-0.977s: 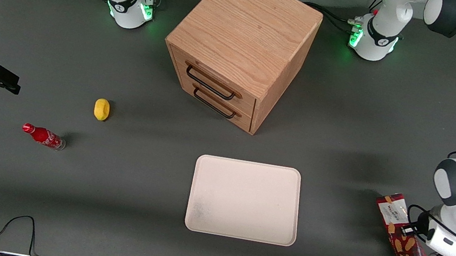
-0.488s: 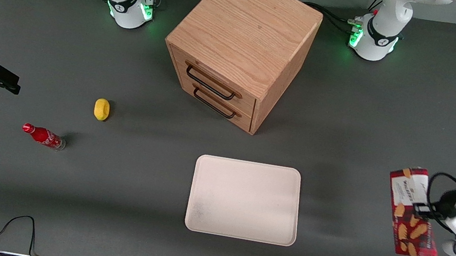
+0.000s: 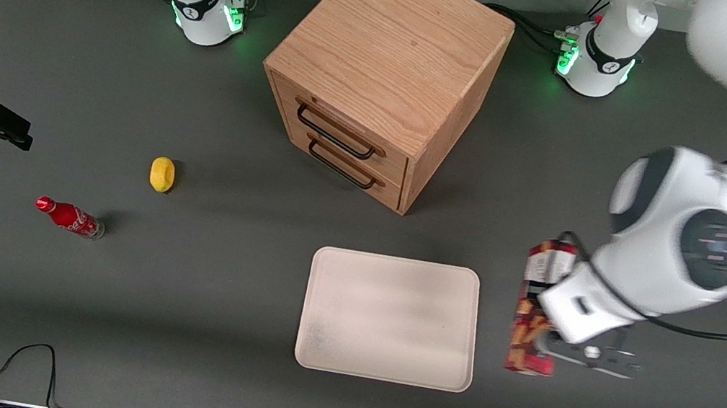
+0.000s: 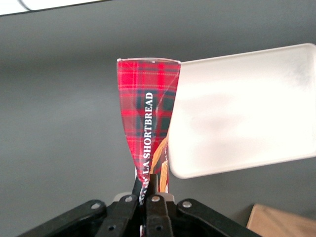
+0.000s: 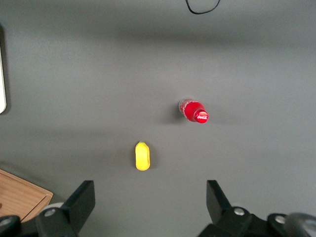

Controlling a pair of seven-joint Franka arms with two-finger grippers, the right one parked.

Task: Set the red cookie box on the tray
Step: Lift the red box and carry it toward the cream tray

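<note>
Gripper (image 4: 148,197) pinching one red cookie box (image 3: 534,311) aloft beside one tray (image 3: 391,318), one drawer cabinet (image 3: 384,76)

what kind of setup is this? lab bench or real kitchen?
Likely a robot lab bench: a grey table with two bolted arm bases, a small wooden drawer cabinet, and the claw carrying a red cookie box beside a tray.

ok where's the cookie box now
The cookie box is off the table, gripped in the hand, beside the tray at the working arm's end, not yet over it.
</note>
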